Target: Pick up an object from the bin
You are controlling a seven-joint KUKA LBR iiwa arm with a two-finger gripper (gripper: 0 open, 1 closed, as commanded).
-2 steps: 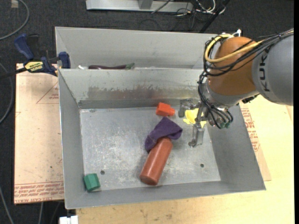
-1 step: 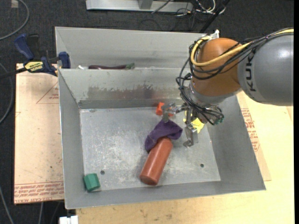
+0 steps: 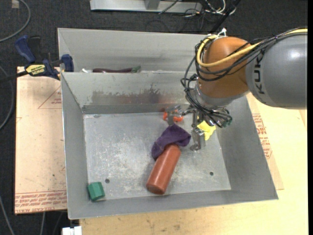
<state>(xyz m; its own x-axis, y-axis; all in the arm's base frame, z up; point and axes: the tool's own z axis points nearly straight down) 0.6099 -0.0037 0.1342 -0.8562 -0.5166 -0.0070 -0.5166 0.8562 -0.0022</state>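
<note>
My gripper (image 3: 197,142) hangs low in the right half of the bin, under the orange wrist cover. Its tip sits just right of a crumpled purple cloth (image 3: 170,138). A small yellow thing (image 3: 207,130) lies right beside the gripper, partly hidden by it. The cloth drapes over the upper end of a red-brown cylinder (image 3: 163,170), which lies slanted toward the bin's front. A small orange-red piece (image 3: 174,115) rests near the back wall, left of the gripper.
A green block (image 3: 96,191) sits in the front left corner, far from the gripper. The left half of the bin floor is mostly bare metal. The arm and its cables hide the back right part of the bin.
</note>
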